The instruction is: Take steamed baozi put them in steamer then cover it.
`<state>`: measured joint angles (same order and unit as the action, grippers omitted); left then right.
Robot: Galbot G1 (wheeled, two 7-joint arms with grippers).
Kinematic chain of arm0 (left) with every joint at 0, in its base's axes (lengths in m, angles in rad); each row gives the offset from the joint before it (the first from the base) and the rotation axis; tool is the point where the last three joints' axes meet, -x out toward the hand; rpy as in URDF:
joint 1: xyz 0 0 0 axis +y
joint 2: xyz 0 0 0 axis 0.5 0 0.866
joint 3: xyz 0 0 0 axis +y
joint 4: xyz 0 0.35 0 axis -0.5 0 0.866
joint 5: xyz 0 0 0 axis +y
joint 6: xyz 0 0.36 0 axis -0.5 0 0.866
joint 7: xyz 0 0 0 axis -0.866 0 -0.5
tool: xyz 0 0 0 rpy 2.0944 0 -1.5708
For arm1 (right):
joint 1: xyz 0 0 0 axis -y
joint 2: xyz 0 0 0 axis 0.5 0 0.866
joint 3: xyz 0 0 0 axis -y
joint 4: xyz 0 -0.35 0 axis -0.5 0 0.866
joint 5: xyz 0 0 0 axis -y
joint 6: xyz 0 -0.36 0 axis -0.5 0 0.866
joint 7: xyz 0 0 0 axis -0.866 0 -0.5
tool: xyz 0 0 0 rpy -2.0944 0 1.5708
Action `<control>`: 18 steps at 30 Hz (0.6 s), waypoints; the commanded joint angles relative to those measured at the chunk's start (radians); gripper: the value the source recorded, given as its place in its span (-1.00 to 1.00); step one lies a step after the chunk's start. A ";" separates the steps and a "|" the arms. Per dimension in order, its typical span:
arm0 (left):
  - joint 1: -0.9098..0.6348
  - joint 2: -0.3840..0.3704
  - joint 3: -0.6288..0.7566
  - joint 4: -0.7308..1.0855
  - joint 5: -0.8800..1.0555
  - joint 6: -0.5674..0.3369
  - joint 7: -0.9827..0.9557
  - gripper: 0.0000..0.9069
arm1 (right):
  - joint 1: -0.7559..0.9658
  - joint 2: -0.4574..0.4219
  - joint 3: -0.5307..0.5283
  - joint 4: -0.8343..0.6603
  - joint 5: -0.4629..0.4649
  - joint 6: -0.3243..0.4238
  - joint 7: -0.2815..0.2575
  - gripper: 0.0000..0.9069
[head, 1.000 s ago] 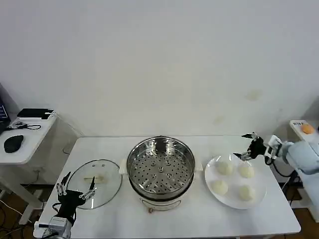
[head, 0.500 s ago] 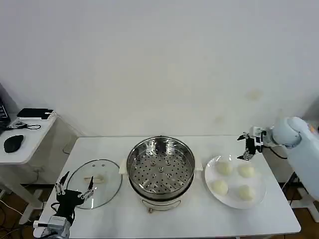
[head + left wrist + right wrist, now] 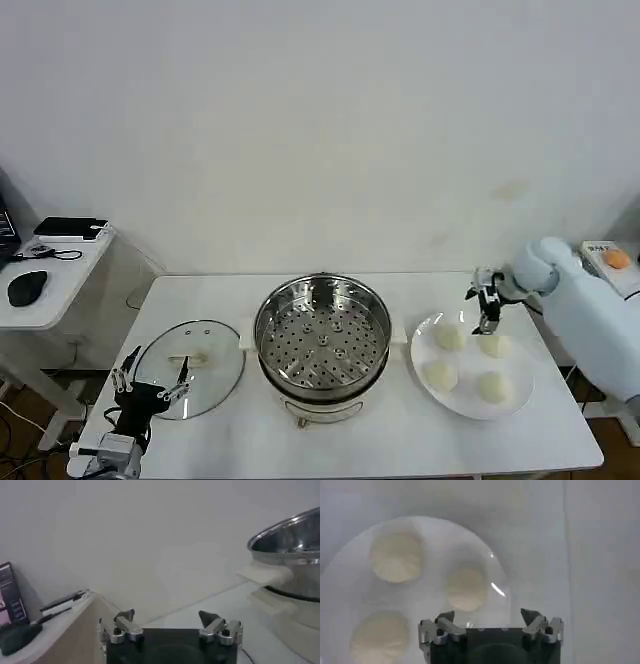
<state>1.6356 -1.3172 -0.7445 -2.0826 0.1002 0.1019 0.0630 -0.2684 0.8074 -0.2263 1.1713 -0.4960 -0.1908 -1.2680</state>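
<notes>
The steamer (image 3: 322, 340), a shiny steel pot with a perforated tray, stands mid-table with nothing in it. Its cover (image 3: 192, 367), a clear glass lid with a pale handle, lies flat on the table to the left. Several cream-white baozi (image 3: 449, 338) sit on a white plate (image 3: 418, 350) to the right. My right gripper (image 3: 485, 305) hangs open, pointing down over the plate's far edge, close to the back buns. In the right wrist view, the gripper (image 3: 489, 617) is open with a baozi (image 3: 466, 589) just ahead of it. My left gripper (image 3: 150, 385) rests open at the cover's near edge.
In the left wrist view the open gripper (image 3: 167, 617) faces the wall, with the steamer's (image 3: 290, 545) side and its white handle (image 3: 265, 574) off to the right. A side table (image 3: 45, 285) with a mouse and devices stands at the far left. Bare tabletop lies in front of the steamer.
My right arm has swung in from the right. Its gripper sank and turned downward over the plate's far edge. The left arm has stayed put.
</notes>
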 commanded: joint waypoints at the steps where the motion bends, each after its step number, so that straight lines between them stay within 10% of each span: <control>1: 0.000 0.001 0.001 0.002 0.002 0.000 0.000 1.00 | 0.008 0.018 -0.028 -0.026 -0.024 0.011 -0.017 1.00; 18: 0.006 -0.002 -0.001 0.010 0.004 -0.001 -0.002 1.00 | -0.026 0.062 -0.005 -0.081 -0.027 0.009 0.064 1.00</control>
<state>1.6410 -1.3194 -0.7458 -2.0723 0.1038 0.1015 0.0614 -0.2917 0.8662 -0.2313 1.0969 -0.5186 -0.1845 -1.2163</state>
